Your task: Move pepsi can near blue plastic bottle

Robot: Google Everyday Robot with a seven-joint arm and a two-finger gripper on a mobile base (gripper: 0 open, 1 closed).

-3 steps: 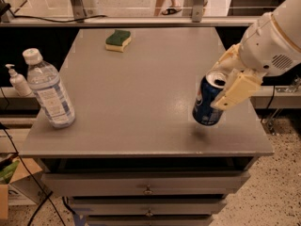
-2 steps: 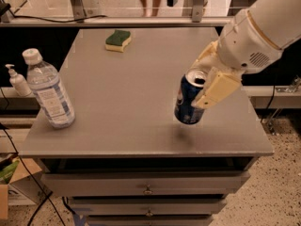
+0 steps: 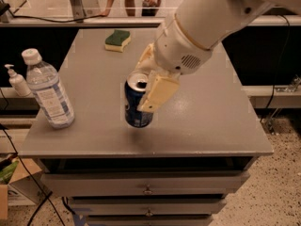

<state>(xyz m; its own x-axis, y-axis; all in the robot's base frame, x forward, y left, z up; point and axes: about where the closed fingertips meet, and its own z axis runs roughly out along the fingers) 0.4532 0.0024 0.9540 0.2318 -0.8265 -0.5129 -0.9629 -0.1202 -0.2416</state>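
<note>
The pepsi can (image 3: pixel 135 108), dark blue with a silver top, is held upright just above the grey table (image 3: pixel 211 121), near its front middle. My gripper (image 3: pixel 146 87) is shut on the can, with one cream finger (image 3: pixel 157 94) down its right side and the other behind it. The blue plastic bottle (image 3: pixel 47 91), clear with a white cap and a blue-and-white label, stands upright at the table's front left, about a can's height to the left of the can.
A green and yellow sponge (image 3: pixel 117 39) lies at the table's far side. A small white pump bottle (image 3: pixel 18 81) stands off the table's left edge. Drawers sit below the table front. People's legs show beyond the far rail.
My gripper has carried the pepsi can leftward from the table's right side to the front middle, closer to the bottle. The bottle and the sponge have not moved.
</note>
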